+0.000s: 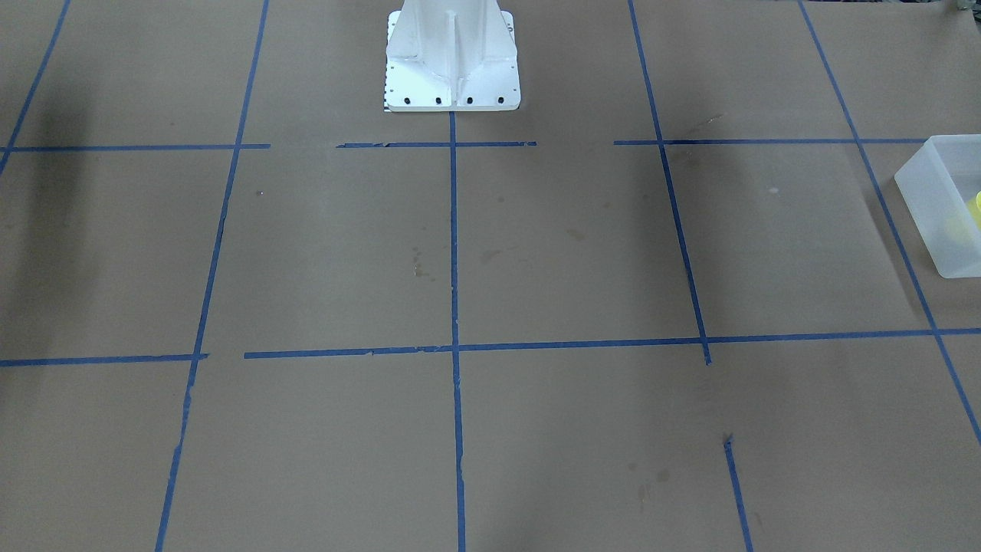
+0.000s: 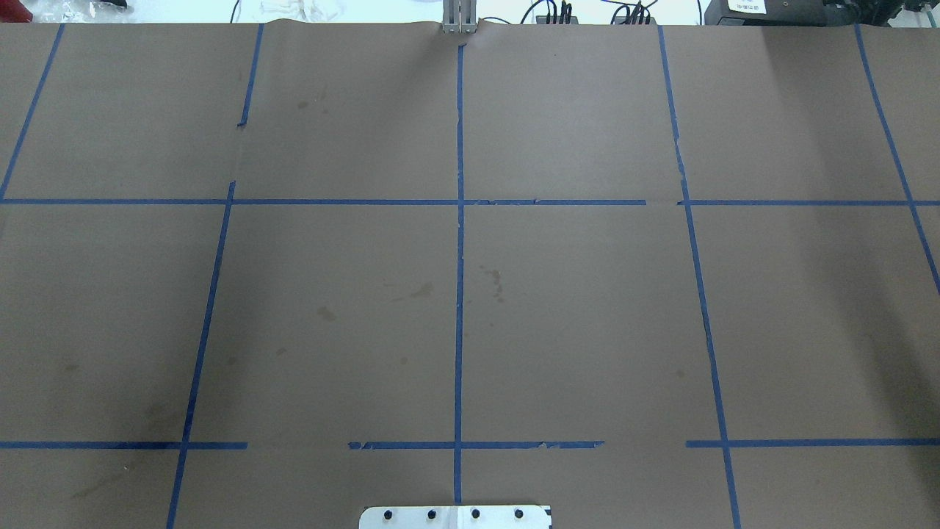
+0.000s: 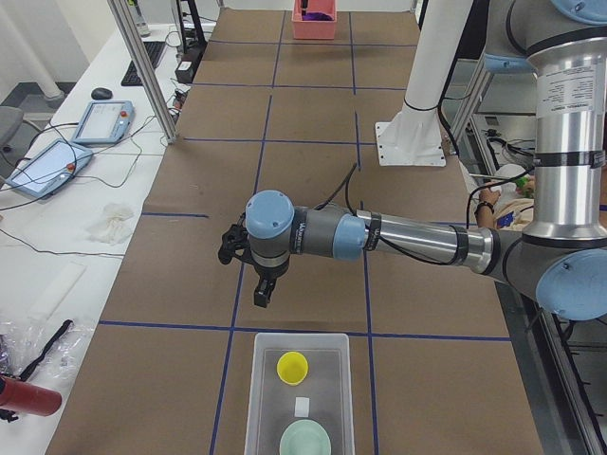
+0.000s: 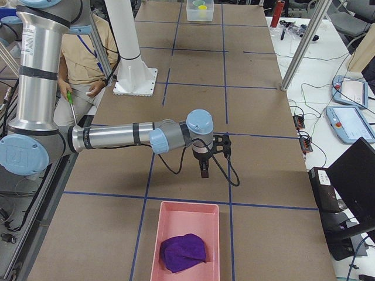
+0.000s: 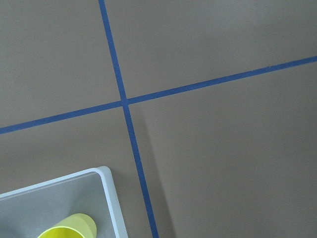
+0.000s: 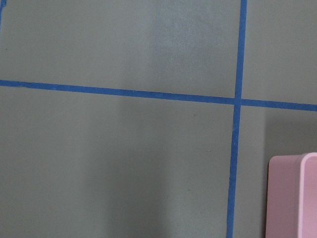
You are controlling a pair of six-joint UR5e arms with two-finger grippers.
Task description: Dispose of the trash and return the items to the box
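The yellow cup stands upright inside the frosted white box at the table's end on my left. It also shows in the left wrist view inside the box's corner, and at the right edge of the front view. My left gripper hangs over the table just beyond the box's far rim, with nothing seen in it. My right gripper hangs near the pink bin. I cannot tell whether either gripper is open or shut.
A pale green bowl and a small white piece also lie in the box. A purple cloth lies in the pink bin. A person sits behind the white robot base. Blue tape lines grid the brown table.
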